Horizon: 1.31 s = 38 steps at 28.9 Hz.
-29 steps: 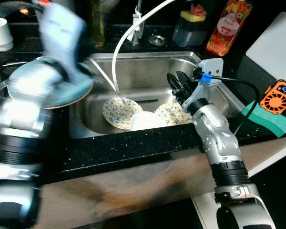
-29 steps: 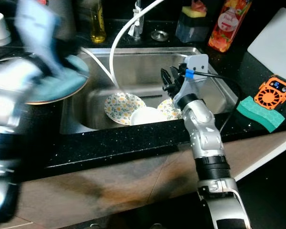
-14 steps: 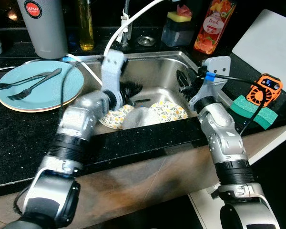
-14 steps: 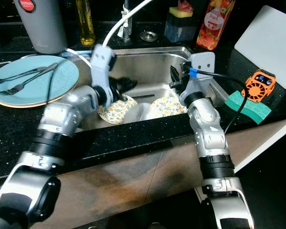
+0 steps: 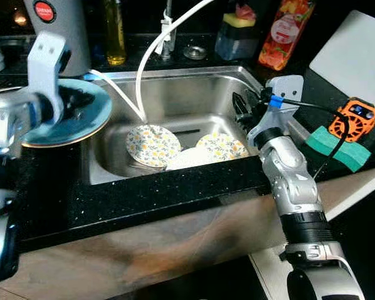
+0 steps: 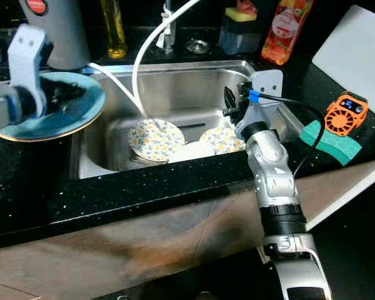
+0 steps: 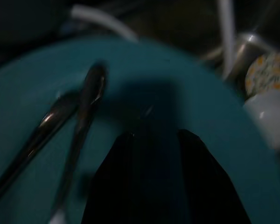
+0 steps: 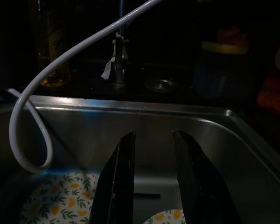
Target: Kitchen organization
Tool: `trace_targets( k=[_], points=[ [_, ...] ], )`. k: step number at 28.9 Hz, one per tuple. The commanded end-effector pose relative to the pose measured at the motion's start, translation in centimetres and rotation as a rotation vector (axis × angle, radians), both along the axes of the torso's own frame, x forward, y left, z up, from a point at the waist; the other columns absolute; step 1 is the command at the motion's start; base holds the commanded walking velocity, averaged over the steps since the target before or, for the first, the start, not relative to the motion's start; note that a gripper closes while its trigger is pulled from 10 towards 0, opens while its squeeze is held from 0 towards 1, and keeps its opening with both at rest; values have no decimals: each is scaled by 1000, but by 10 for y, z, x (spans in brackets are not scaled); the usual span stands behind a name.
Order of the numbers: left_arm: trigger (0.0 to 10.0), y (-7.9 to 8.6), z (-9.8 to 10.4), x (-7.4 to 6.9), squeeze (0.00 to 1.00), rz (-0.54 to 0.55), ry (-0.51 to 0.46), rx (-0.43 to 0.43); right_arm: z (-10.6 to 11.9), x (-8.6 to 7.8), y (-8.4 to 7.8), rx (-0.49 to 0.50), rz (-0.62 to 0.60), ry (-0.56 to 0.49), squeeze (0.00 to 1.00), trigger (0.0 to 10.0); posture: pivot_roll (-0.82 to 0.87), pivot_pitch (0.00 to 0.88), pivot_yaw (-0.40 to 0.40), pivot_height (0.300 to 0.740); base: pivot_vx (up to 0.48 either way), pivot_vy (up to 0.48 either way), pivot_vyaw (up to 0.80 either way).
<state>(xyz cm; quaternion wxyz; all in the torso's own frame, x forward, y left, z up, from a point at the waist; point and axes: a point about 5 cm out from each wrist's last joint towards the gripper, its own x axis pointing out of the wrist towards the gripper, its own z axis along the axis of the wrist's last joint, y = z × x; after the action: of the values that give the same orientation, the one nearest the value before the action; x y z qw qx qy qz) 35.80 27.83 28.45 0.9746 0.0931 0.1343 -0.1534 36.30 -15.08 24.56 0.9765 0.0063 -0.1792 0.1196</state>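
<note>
1. Teal plate (image 5: pixel 69 115) sits on the black counter (image 5: pixel 144 197) by the sink's left rim, its edge reaching over the basin; dark cutlery (image 7: pixel 79 116) lies on it.
2. Left gripper (image 7: pixel 154 140) hovers over this plate, next to the cutlery; its fingers are spread.
3. A white hose (image 5: pixel 151 50) curves from the back edge down into the sink (image 5: pixel 194 94).
4. On the sink floor lie two floral plates (image 5: pixel 152 144) and, between them toward the front wall, a white bowl (image 5: pixel 190 157).
5. Right gripper (image 8: pixel 154 140) hangs over the sink's right side above the plates, its fingers spread and holding nothing.
6. On the counter's right part rest a green sponge (image 5: pixel 337 150) and an orange fan (image 5: pixel 354 119).
</note>
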Motion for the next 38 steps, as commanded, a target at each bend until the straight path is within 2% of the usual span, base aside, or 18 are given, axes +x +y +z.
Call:
trace_targets(
  k=[1, 4, 7, 12, 14, 17, 19, 20, 21, 22, 23, 25, 28, 31, 34, 35, 36, 38],
  points=[
    [10000, 15, -2, -5, 0, 42, 34, 25, -1, -1, -3, 3, -2, 2, 0, 10000, 146, 114, -51, 740, 0, 0, 0],
    [10000, 25, 0, -5, 0, 78, 29, 20, -2, -1, -1, 3, 5, 7, 0, 10000, 151, 114, -60, 740, 0, 0, 0],
    [10000, 28, -1, -3, 0, 76, 39, -7, -1, 0, 0, 4, 12, 6, 0, 10000, 150, 114, -63, 740, 0, 0, 0],
    [10000, 28, -6, 1, 0, 85, 60, -22, 0, 1, 1, 4, 17, 4, 0, 10000, 151, 114, -68, 740, 0, 0, 0],
    [10000, 24, -12, 6, 0, 71, 90, -87, 1, 1, 1, 1, 20, 4, 0, 10000, 146, 114, -70, 740, 0, 0, 0],
    [10000, 24, -14, 8, 0, 75, 109, -136, 1, 1, 1, 0, 20, 4, 0, 10000, 140, 114, -68, 740, 0, 0, 0],
    [10000, 29, -24, 9, 0, 125, 135, -116, 1, 1, 1, -1, 17, 2, 0, 10000, 136, 113, -66, 740, 0, 0, 0],
    [9216, 32, -28, 10, 0, 155, 140, -77, 2, 1, 0, -1, 14, 0, 0, 10000, 131, 112, -62, 740, 0, 0, 0],
    [7765, 35, -29, 10, 0, 169, 137, -55, 2, 0, -2, -1, 10, -3, 0, 10000, 125, 111, -60, 740, 0, 0, 0],
    [7765, 35, -28, 10, 0, 164, 132, -62, 3, -1, -3, -1, 8, -4, 0, 10000, 125, 111, -60, 740, 0, 0, 0],
    [4039, 35, -26, 10, 0, 161, 125, -55, 3, -1, -4, -1, 4, -4, 0, 10000, 125, 111, -60, 740, 0, 0, 0],
    [0, 35, -22, 11, 0, 146, 112, -42, 2, -1, -6, 0, -3, -2, 0, 10000, 122, 109, -57, 740, 0, 0, 0],
    [0, 32, -17, 12, 0, 116, 97, -4, 2, -1, -7, 3, -6, -1, 0, 10000, 122, 109, -57, 740, 0, 0, 0],
    [0, 25, -4, 14, 0, 55, 58, -7, 2, -1, -6, 5, -2, -2, 0, 10000, 125, 107, -56, 740, 0, 0, 0],
    [0, 24, -2, 15, 0, 43, 47, -4, 2, -1, -5, 5, -2, -2, 0, 10000, 125, 107, -56, 740, 0, 0, 0],
    [5608, 22, 11, 16, 0, 33, 5, 7, 2, -1, -5, 5, 0, -3, 0, 10000, 127, 108, -58, 740, 0, 0, 0],
    [10000, 22, 22, 17, 0, 28, -40, 32, 2, -1, -4, 5, 3, -3, 0, 10000, 127, 108, -58, 740, 0, 0, 0],
    [10000, 21, 30, 17, 0, 25, -71, 49, 2, 0, -3, 5, 5, -3, 0, 10000, 127, 108, -58, 740, 0, 0, 0]
  ],
)
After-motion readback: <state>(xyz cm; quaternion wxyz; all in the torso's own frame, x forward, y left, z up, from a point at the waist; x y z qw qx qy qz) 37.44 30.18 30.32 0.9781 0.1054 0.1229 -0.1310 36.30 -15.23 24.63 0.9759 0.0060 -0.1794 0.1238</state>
